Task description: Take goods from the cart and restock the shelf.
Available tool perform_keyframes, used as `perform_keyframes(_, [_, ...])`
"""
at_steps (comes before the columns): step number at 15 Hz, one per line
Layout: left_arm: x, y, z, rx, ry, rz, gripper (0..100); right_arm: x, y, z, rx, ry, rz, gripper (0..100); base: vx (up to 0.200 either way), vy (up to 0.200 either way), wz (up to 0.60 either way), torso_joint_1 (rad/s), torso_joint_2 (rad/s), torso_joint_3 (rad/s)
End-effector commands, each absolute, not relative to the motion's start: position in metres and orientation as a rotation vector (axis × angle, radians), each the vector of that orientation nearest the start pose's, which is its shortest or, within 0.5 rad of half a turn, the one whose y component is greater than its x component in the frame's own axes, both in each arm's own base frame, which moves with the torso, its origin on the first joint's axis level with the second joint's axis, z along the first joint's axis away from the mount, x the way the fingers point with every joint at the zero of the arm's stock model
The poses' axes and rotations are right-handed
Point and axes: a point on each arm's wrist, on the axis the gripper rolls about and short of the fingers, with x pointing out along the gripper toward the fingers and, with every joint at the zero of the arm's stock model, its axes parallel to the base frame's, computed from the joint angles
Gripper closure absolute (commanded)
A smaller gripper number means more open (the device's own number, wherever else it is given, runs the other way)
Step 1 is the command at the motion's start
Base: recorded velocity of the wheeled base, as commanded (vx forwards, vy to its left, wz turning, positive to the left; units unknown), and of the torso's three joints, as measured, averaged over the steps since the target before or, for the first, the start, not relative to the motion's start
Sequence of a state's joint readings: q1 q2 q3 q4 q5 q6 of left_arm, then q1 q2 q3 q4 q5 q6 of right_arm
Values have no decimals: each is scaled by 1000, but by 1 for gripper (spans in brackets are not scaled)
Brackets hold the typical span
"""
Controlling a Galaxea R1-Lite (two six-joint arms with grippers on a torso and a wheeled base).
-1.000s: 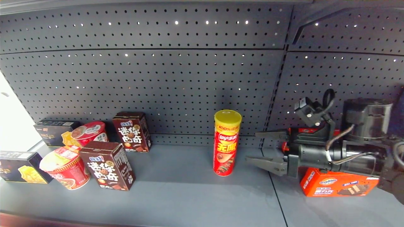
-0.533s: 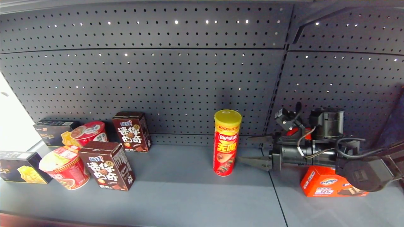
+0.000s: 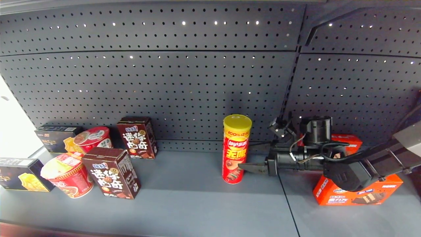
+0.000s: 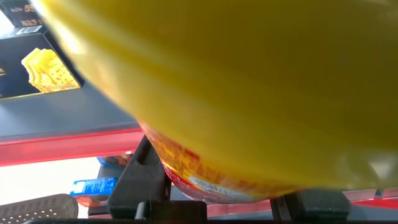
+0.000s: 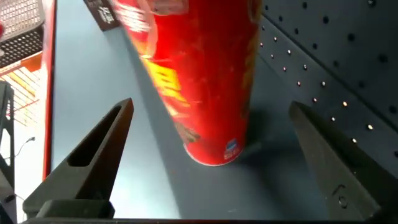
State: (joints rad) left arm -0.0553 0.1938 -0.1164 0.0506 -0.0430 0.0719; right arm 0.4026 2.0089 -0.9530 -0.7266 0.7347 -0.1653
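Head view: grey shelf [image 3: 184,204] with a perforated back panel [image 3: 164,85]. Chips canister [image 3: 235,149] stands upright mid-shelf, lid on. Right gripper [image 3: 247,155] jaws are released, flanking the canister's lower body.

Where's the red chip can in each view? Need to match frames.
Head view: red chip can upright mid-shelf, right gripper open around it.
Right wrist view: red chip can between the open fingers.
Left wrist view: faces the black-and-gold box at the shelf's left end, past a held yellow-and-red pack.
Shared landmark: grey shelf board.
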Motion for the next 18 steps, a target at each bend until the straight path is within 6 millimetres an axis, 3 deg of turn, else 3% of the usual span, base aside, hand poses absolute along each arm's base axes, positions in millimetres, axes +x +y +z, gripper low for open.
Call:
perform_keyframes(1, [-14, 0, 105, 73, 115, -102, 100, 341, 164, 118, -87, 260, 1157, 0, 0, 0, 0, 0, 0, 0])
perform_keyframes(9, [-15, 0, 103, 74, 115, -99, 100, 354, 194, 101, -70, 263, 1207, 0, 0, 0, 0, 0, 0, 0])
perform_keyframes(16, [-26, 1, 96, 78, 141, -99, 100, 357, 201, 89, -56, 255, 1217, 0, 0, 0, 0, 0, 0, 0])
perform_keyframes(17, [-26, 0, 95, 77, 144, -97, 100, 357, 201, 89, -56, 252, 1218, 100, 0, 0, 0, 0, 0, 0])
perform_keyframes(18, [-26, 0, 95, 77, 144, -97, 100, 356, 202, 89, -57, 253, 1220, 100, 0, 0, 0, 0, 0, 0])
